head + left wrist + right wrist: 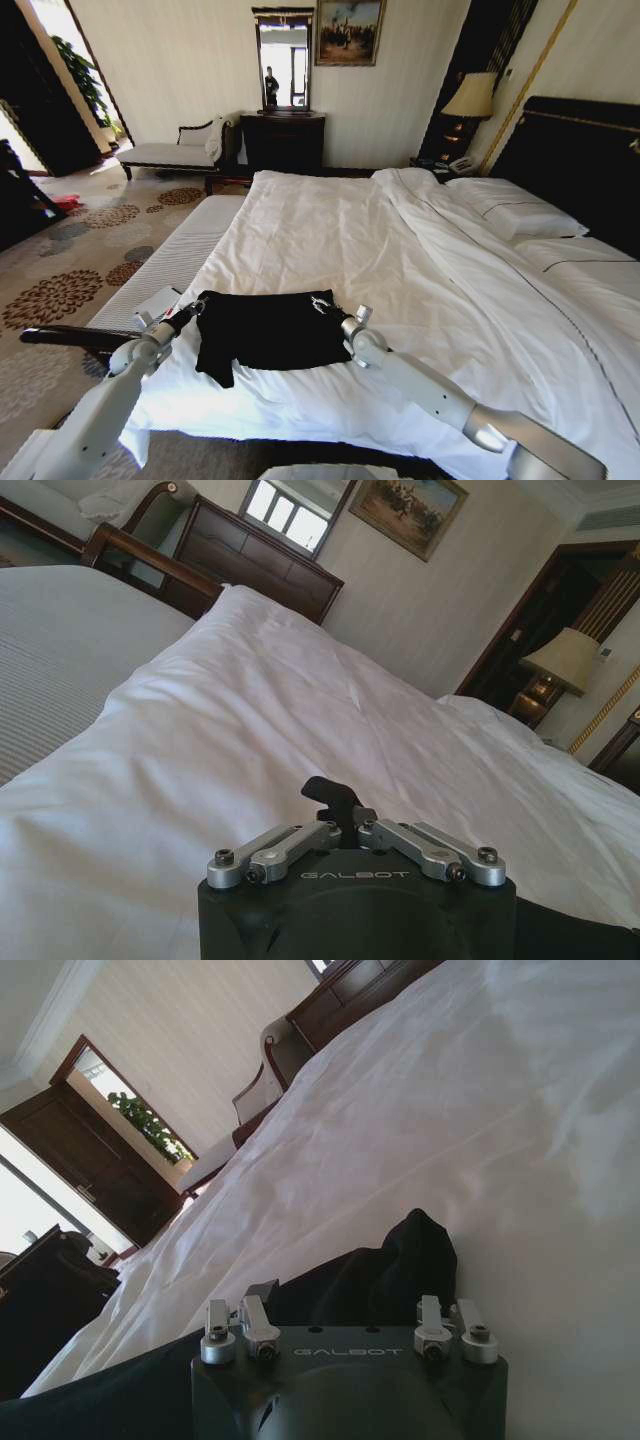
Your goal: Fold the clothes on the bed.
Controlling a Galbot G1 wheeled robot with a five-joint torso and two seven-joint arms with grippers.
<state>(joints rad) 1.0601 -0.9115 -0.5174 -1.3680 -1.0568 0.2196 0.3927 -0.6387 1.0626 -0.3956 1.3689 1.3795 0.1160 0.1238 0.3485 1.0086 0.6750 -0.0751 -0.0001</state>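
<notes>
Near the foot edge of the bed (420, 260), on white bedding: black T-shirt (270, 330), spread as a rough rectangle with one sleeve (215, 370) trailing toward the robot at its left end. Runs with its long axis across the bed, side to side as seen from the head, so sits squarely between the two arms rather than ahead of either. At the far left corner, left gripper (192, 311), touching or just at the cloth's edge; in the left wrist view (335, 805) shows its finger links drawn in and the tips brought together, though cannot tell whether any fabric is caught between them. At the right end, right gripper (350, 322), just against the shirt's side edge; in the right wrist view (340, 1305) shows its links standing apart, jaws spread, with a raised hump of the black fabric (400, 1260) directly in front and between them. Judging by this: equally near for both arms, one at each end of the long axis, so probably calls for a fold carried across that axis, with both ends lifted level to keep the cloth from skewing.
</notes>
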